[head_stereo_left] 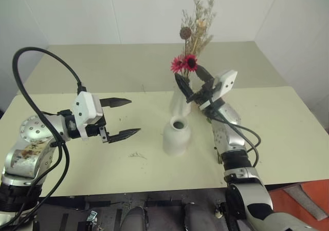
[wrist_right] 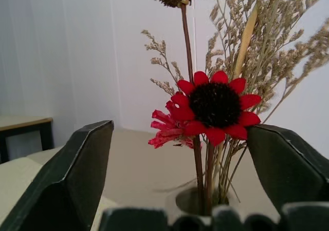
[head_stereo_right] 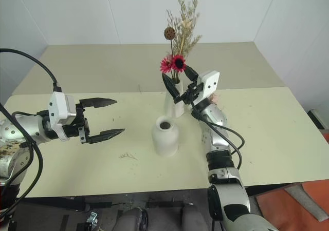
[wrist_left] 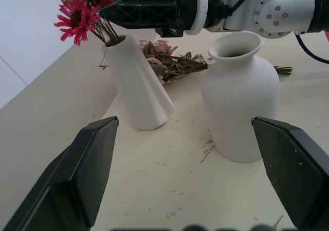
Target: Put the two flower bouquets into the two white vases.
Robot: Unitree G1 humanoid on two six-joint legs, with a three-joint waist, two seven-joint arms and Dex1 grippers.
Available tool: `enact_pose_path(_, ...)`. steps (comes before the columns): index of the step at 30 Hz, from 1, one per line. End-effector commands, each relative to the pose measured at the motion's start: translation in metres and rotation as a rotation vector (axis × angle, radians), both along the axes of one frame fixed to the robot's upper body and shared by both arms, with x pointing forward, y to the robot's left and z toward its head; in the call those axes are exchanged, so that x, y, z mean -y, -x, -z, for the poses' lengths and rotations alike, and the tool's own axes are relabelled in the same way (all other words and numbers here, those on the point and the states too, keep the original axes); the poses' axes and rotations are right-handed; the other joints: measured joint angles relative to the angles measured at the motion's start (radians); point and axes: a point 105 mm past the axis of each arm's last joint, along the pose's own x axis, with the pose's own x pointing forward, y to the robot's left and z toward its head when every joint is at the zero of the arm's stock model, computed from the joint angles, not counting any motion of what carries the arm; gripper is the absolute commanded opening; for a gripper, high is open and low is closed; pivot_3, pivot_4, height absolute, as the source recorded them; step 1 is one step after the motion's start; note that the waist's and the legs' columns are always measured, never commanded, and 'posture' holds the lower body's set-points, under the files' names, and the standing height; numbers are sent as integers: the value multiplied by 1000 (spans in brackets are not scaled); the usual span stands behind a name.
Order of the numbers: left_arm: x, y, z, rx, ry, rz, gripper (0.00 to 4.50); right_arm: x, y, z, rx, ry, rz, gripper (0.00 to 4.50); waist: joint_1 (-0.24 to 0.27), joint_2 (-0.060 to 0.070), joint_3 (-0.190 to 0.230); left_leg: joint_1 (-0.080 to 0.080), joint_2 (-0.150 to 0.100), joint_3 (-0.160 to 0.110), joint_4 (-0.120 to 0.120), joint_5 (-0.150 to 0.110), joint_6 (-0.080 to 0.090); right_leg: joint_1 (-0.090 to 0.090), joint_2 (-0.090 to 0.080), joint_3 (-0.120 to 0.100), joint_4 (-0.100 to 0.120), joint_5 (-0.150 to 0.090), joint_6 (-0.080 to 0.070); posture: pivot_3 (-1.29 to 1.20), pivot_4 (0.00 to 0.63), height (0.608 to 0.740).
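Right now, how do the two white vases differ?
The tall vase is slim and tapering and holds the daisy bouquet; the short vase is fatter, bottle-shaped with a flared round mouth, and is empty. From the head views, the tall vase stands farther from the robot, the short vase nearer. Both are matte white, on the table.

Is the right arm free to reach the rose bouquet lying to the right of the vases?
Probably yes: the right gripper is open beside the tall vase, and the rose bouquet lies on the table under the right arm.
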Motion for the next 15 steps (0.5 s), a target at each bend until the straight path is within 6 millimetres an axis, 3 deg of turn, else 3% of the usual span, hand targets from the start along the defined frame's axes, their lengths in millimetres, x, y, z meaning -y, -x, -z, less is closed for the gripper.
enact_pose_path(1,0,1,-8,38,-4,6,4500,20,9,-12,55,12,72,4475,0,0,0,0,0,0,0,0,0,0,0,0,0,0,0,0,150,740)
enact_pose_path(5,0,2,-7,35,-9,4,4500,50,21,-15,20,48,147,4475,1,0,0,0,0,0,0,0,0,0,0,0,0,0,0,0,150,740)
enact_pose_path(8,-1,2,-5,31,-19,0,4500,66,28,-14,-69,194,197,4475,3,0,0,0,0,0,0,0,0,0,0,0,0,0,0,0,150,740)
enact_pose_path(12,-2,0,-3,28,-24,2,4500,80,33,5,-282,423,246,4475,1,0,0,1,0,0,0,0,0,0,0,0,-4,0,0,0,150,740)
enact_pose_path(15,-1,-1,-3,26,-24,8,4500,92,34,18,-487,490,335,4475,-2,0,0,2,0,1,0,0,0,1,1,1,-3,-1,-1,0,150,740)
